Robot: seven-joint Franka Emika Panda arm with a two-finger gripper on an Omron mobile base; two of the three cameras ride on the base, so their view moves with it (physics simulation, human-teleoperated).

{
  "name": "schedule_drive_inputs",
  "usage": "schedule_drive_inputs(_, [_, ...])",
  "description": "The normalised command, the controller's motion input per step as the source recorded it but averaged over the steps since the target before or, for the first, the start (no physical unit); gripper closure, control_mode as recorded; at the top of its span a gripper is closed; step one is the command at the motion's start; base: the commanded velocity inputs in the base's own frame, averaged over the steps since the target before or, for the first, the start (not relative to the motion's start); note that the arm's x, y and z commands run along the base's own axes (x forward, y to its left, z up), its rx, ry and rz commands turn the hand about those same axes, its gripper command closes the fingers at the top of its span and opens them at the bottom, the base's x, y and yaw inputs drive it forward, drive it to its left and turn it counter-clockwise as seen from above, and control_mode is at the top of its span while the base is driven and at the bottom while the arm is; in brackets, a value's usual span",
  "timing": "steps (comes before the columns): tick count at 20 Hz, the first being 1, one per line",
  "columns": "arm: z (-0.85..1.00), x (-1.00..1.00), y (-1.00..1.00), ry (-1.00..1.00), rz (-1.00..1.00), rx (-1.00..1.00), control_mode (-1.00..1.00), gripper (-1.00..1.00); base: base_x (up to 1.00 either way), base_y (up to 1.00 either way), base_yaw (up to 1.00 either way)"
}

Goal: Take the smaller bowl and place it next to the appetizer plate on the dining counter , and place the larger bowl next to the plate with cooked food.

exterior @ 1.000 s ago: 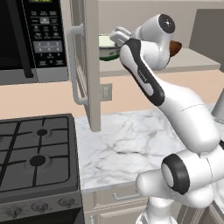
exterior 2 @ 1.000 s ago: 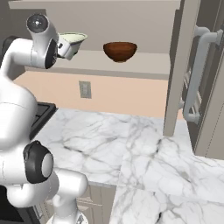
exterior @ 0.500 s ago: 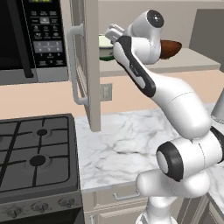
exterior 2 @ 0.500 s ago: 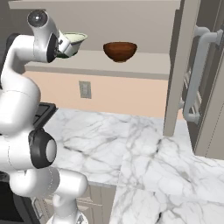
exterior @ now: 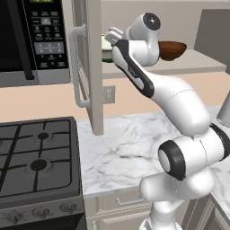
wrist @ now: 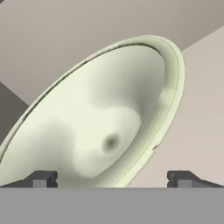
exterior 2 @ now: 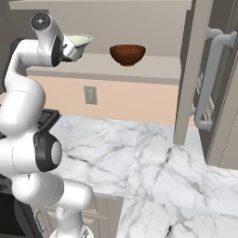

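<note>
Larger bowl [exterior 2: 78, 42]: cream, green-banded, on the open cabinet shelf [exterior 2: 153, 69], left end; its pale inside [wrist: 100, 122] lies close before the hand camera.
Smaller bowl [exterior 2: 127, 54]: reddish-brown, same shelf, to the right of the larger bowl, apart from it.
Gripper [wrist: 111, 178]: raised to shelf level at the larger bowl, fingers spread wide, nothing clasped.
Below: marble counter [exterior 2: 153, 172], stove [exterior: 36, 161] at left.

Illumination is even and diffuse across all rendered views, with soft shadow under the shelf [exterior 2: 139, 69], a mild sheen on the larger bowl [wrist: 109, 127], and no blur or edge distortion.
</note>
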Motion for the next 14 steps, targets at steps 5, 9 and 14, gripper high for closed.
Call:
schedule_drive_inputs(5, [-0.08, 0.26, 0.04, 0.00, -0.03, 0.00, -1.00, -1.00, 0.00, 0.00, 0.00])
schedule_drive_inputs(9, [-0.01, 0.22, 0.05, 0.00, -0.04, 0.00, -1.00, -1.00, 0.00, 0.00, 0.00])
schedule_drive_inputs(14, [0.00, 0.17, 0.06, 0.00, -0.04, 0.00, -1.00, 1.00, 0.00, 0.00, 0.00])
